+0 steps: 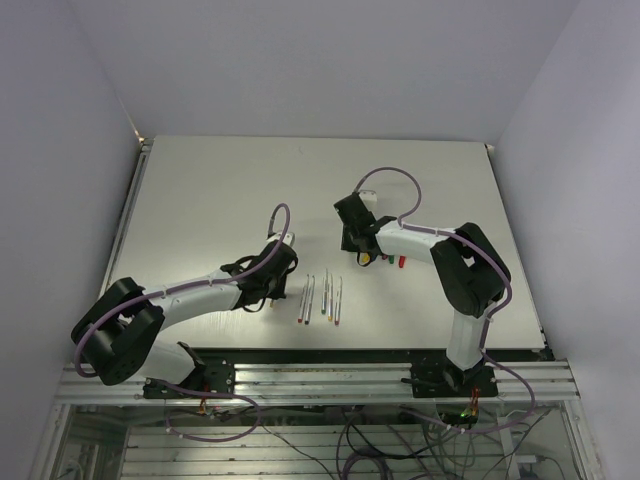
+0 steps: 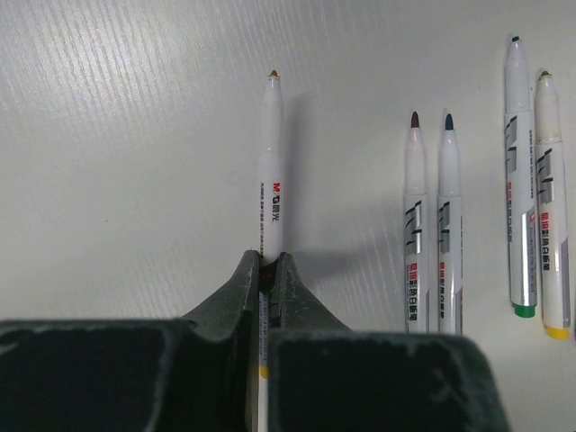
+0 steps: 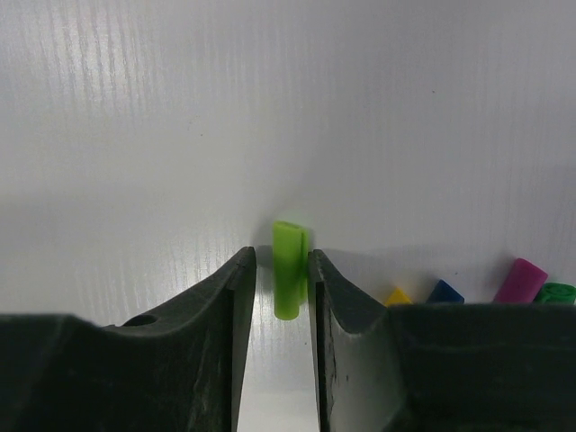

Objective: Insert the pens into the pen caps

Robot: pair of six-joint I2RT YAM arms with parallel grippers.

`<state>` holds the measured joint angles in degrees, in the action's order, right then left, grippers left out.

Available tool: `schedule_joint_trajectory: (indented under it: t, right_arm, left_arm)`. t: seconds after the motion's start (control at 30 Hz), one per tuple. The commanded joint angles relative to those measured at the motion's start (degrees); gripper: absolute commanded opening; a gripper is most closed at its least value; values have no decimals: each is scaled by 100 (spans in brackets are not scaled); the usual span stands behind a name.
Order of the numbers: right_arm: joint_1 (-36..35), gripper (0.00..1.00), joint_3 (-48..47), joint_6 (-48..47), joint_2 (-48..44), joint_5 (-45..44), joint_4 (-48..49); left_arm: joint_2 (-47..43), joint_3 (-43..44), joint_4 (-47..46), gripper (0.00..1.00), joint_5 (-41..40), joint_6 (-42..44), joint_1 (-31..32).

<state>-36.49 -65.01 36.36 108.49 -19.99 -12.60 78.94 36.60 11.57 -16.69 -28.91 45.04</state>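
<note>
My left gripper [image 2: 267,261] is shut on a white pen [image 2: 271,171] with an orange tip, which points away from the wrist just above the table. Several more pens [image 2: 449,225] lie side by side to its right, also seen as a row of pens [image 1: 320,298] in the top view. My right gripper [image 3: 282,254] is down at the table with its jaws on either side of a light green pen cap [image 3: 290,270]. The right finger touches the cap; a gap remains on the left. Yellow [image 3: 397,296], blue [image 3: 445,292], purple [image 3: 519,280] and dark green [image 3: 558,292] caps lie to the right.
In the top view the left gripper [image 1: 272,296] sits left of the pen row and the right gripper [image 1: 350,248] just behind it. Loose caps [image 1: 388,262] lie right of the right gripper. The white table [image 1: 200,200] ends at rails near the arm bases.
</note>
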Motion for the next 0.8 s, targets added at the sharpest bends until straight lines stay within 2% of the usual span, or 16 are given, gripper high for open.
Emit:
schedule_joint_trajectory:
  t: [0.0, 0.13, 0.23, 0.27, 0.3, 0.57, 0.77]
  right_arm:
    - [-17, 29, 82, 79, 181, -89, -367]
    - [-22, 24, 118, 99, 195, -161, -491]
    - [-17, 10, 107, 101, 282, -196, -583]
    - [-20, 2, 89, 100, 330, -198, -633]
    - [-17, 0, 53, 112, 373, -206, -676]
    - [-17, 0, 25, -190, 224, -125, -460]
    - [12, 0, 413, -603, -636, 249, 732]
  left_arm:
    - [-40, 146, -164, 7, 3, 16, -35]
    - [-71, 141, -154, 7, -1, 10, -30]
    - [-47, 150, -162, 7, 12, 28, -38]
    - [-25, 154, -163, 7, 16, 38, -33]
    - [-1, 161, -164, 7, 16, 47, -34]
    - [-108, 215, -178, 7, -16, 225, -38]
    - [-148, 563, -196, 7, -132, 418, -35]
